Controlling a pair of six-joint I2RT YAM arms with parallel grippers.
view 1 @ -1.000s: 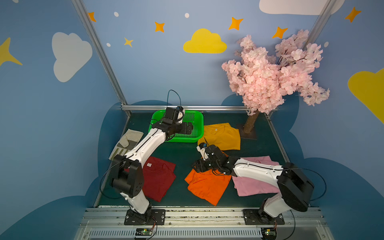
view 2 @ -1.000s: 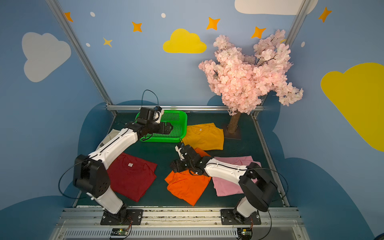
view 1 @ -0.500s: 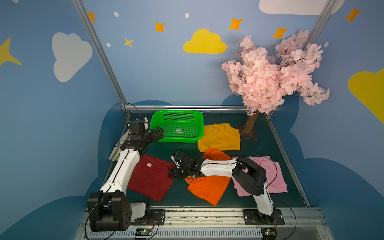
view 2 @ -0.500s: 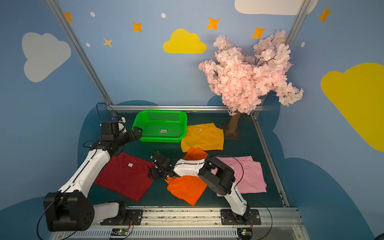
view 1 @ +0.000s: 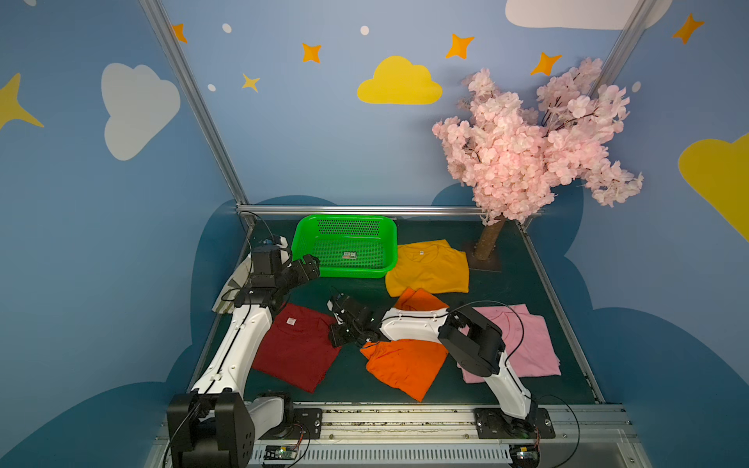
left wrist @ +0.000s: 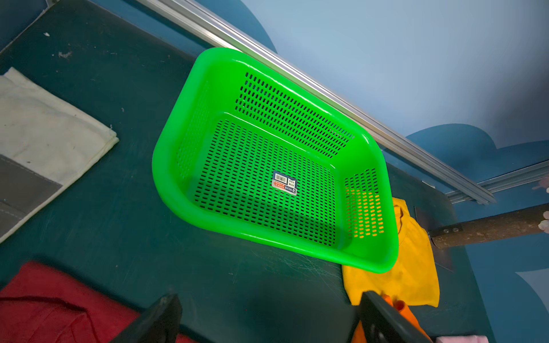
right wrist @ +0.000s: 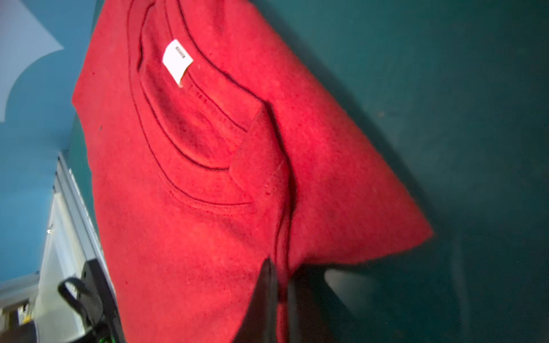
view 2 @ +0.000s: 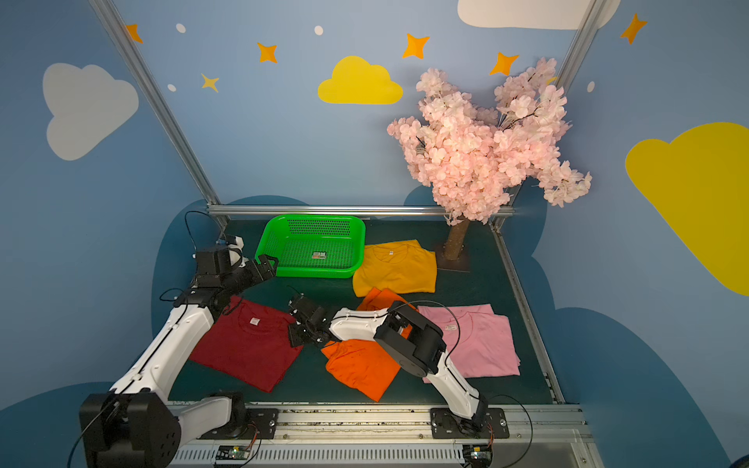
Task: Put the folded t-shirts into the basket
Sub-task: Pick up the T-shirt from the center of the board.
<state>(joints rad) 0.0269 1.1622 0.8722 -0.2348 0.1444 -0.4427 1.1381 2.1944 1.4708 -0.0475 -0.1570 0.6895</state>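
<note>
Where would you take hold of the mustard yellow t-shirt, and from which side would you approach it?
Probably its near right corner, pinched from above on the robot's side. The mustard yellow t-shirt lies flat; its left edge runs close beside the basket, the orange t-shirt meets its near left part, and the tree trunk stands by its far right.

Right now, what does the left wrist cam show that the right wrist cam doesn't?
Left wrist only: the empty green basket, the pale glove, the mustard yellow t-shirt, a tree trunk, and the left pincer, open.
Right wrist only: the right pincer shut on an edge fold of the dark red t-shirt, plus its white neck tag.
Both: the dark red t-shirt, only a corner in the left wrist view, and the dark green table.
</note>
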